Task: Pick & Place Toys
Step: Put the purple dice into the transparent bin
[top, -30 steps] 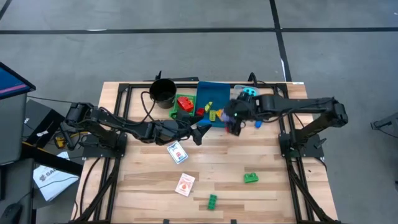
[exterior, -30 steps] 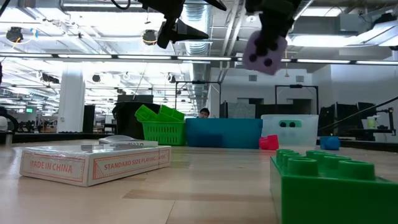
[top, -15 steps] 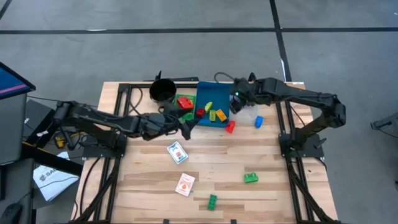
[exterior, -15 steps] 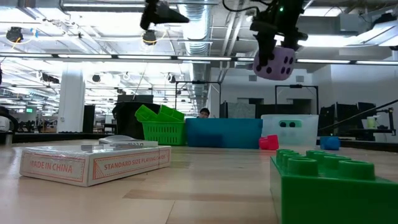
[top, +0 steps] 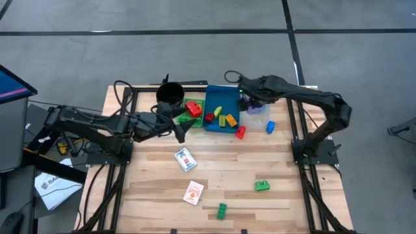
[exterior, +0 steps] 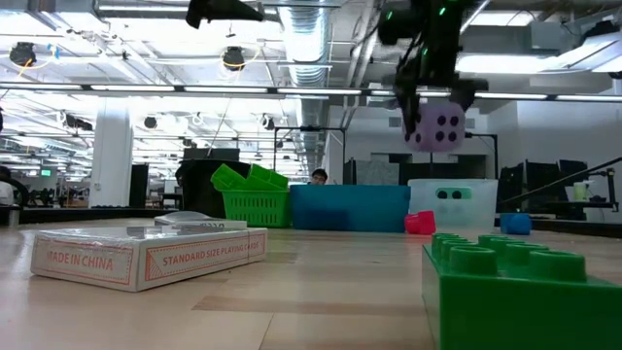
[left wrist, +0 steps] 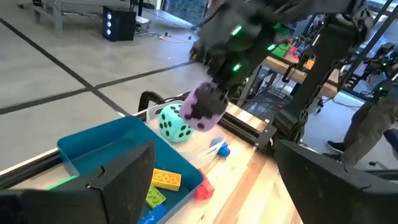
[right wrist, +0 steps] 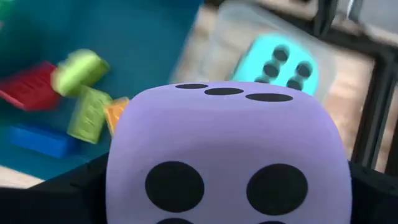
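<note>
Landmark: the blue plastic tray [top: 220, 112] at the bench's far edge.

Nearest the front edge of the wooden bench [top: 214, 175], well short of the tray: a green plastic building brick [top: 221, 210]; a second green brick [top: 262, 186]; a white card pack with a red face [top: 194, 192]; a white card pack with a blue face [top: 185, 158]. All loose, none yet picked.

Beside the tray's near right corner: a red brick [top: 240, 132] and a blue brick [top: 270, 127], on the bench.

Left gripper [top: 178, 128]: left of the tray, over the bench; jaws wide, holding nothing. It has drawn back leftward over the last second, clearing the tray.

Inside the tray: yellow, red and green bricks. Left of it, a green plastic basket [top: 188, 110] and a black cup [top: 170, 95].

Right gripper [top: 252, 103]: just right of the tray; jaws spread wide around the purple foam die with black pips [exterior: 434, 126], held between them. It has carried the die from the tray's near side to above the clear plastic tray [top: 258, 116], where the cyan foam die [left wrist: 173, 122] already sits. Judgement: transport is nearly done; release is next.
</note>
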Available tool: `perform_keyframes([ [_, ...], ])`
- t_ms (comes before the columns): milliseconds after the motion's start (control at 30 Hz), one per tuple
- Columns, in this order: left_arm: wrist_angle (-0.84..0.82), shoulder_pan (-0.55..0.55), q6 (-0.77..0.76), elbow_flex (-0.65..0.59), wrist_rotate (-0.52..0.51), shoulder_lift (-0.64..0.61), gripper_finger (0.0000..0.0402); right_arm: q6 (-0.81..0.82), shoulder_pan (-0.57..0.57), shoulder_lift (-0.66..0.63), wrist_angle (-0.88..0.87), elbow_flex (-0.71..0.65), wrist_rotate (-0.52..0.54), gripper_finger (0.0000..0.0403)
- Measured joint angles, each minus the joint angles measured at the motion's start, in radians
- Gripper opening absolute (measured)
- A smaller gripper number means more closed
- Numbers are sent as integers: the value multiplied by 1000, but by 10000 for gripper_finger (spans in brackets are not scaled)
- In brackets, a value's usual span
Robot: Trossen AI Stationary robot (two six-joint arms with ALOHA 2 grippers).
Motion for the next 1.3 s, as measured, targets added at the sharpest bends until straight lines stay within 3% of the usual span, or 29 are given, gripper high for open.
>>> perform_keyframes([
  [233, -16, 0, 0, 0, 3, -3, 324, -119, 4, 156, -23, 0, -94, 383],
  [400, -22, 0, 0, 0, 3, -3, 324, -80, 29, 207, -74, -1, -62, 384],
  [600, -23, 0, 0, 0, 2, -3, 324, 18, 21, 199, -84, 0, -56, 384],
  [800, -23, 0, 0, 0, 2, -3, 324, -29, -1, 195, -109, 0, -68, 385],
  [1300, -23, 0, 0, 0, 1, -2, 324, 48, -7, 195, -86, 0, -117, 399],
])
